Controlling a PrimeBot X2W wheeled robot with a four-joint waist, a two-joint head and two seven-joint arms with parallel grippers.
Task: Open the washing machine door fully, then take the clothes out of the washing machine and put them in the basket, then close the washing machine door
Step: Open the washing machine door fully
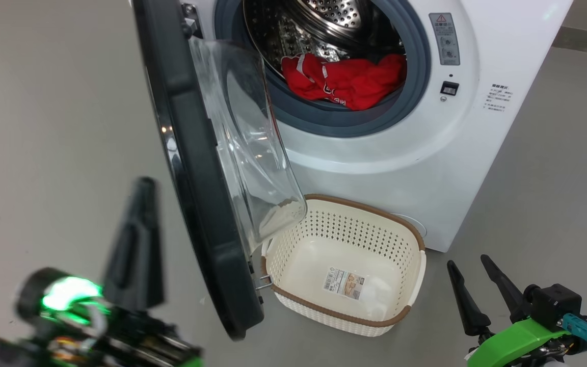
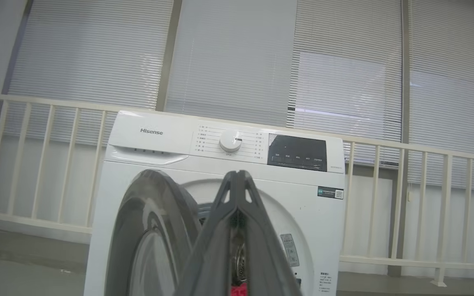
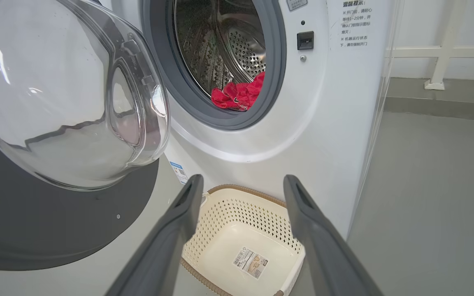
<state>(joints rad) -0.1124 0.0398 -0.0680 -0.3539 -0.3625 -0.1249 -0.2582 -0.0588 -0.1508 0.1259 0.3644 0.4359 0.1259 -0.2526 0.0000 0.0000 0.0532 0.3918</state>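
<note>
The white washing machine (image 1: 400,168) stands with its black-rimmed, glass-domed door (image 1: 196,168) swung partly open toward me. Red clothes (image 1: 347,81) lie at the front of the steel drum, also seen as red clothes (image 3: 239,94) in the right wrist view. The cream basket (image 1: 410,285) sits on the floor under the drum opening, holding just a sticker. My left gripper (image 1: 143,186) is shut with nothing in it, left of the door's outer face. In the left wrist view my left gripper (image 2: 237,174) points at the machine's front. My right gripper (image 1: 469,265) stands open, low right, beside the basket (image 3: 237,201).
Grey floor (image 1: 44,127) stretches to the left of the door and to the right of the machine. Behind the machine run a pale railing (image 2: 47,164) and window blinds (image 2: 237,57).
</note>
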